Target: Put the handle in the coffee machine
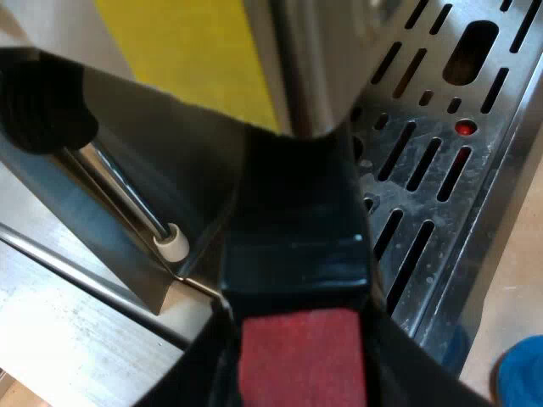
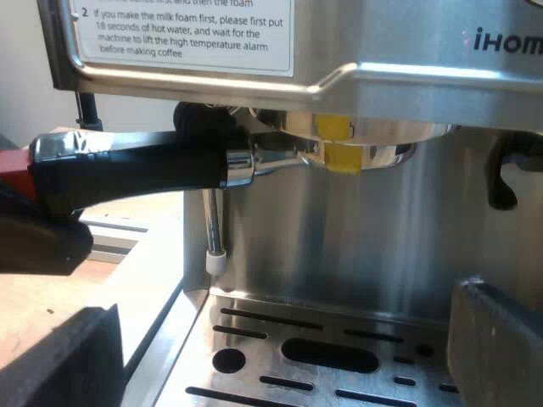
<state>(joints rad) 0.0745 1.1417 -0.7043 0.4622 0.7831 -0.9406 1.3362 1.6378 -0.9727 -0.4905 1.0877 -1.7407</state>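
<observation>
The metal holder (image 2: 284, 157) sits up under the brew head at the espresso machine's (image 2: 407, 76) front, by two yellow marks. Its dark handle (image 2: 144, 170) sticks out sideways and ends in red (image 1: 301, 360). My left gripper (image 1: 301, 339) is shut on that handle near the red end, with a black finger on each side; from the right wrist it shows as a dark shape (image 2: 38, 237) at the handle's end. My right gripper (image 2: 280, 343) hangs open above the drip tray (image 2: 322, 356), facing the machine's front with nothing between its fingers (image 2: 501, 339).
The steam wand (image 2: 212, 220) with its white tip (image 1: 174, 244) hangs close beside the handle. The slotted drip tray (image 1: 424, 195) lies below. A blue object (image 1: 522, 377) sits just past the tray's edge. A black knob (image 1: 42, 102) is on the machine's side.
</observation>
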